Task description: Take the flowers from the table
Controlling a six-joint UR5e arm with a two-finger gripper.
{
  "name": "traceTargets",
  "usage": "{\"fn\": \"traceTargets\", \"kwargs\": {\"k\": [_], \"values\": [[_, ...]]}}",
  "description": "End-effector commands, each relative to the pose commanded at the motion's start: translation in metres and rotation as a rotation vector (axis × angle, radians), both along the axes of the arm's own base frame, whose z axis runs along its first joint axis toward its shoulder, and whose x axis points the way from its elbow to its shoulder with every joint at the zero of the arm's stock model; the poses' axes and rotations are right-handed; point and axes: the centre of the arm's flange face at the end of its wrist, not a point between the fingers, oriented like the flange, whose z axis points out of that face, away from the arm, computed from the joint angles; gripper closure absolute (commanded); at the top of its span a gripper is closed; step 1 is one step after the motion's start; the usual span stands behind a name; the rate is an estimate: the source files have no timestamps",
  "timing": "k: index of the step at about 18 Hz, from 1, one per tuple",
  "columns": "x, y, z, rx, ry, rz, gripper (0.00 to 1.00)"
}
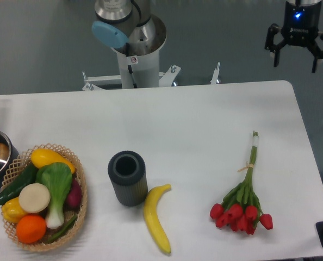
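- Fixed camera: I see my gripper [298, 53] up at the far right corner, beyond the back edge of the bench [194, 119], its jaws spread wide with nothing between them.
- The flowers [244, 196] lie flat on the right side of the bench, red heads toward the near edge, pale stem ends pointing away, well apart from the gripper.
- My worry is the angle: the bunch lies slightly slanted, so jaws not turned across the stems could close along them and slip off.
- Closing on the heads instead of the tied stems would likely crush or scatter them; I judge the tie the safest spot.
- The stems hug the surface, so coming down too far risks striking the bench, too little risks closing on air.
- The banana [156, 218] and the dark cylinder [128, 178] sit well left, so I expect no collision there.
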Motion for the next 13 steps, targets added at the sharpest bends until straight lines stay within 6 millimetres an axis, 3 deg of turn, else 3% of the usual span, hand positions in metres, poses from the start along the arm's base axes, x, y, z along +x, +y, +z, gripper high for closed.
{"fn": "traceTargets", "kwargs": {"k": [8,13], "values": [[0.000,0.006,0.005,-0.068,0.004,0.015,0.00],[0.001,0.034,-0.004,-0.012,-0.053,0.117,0.00]]}}
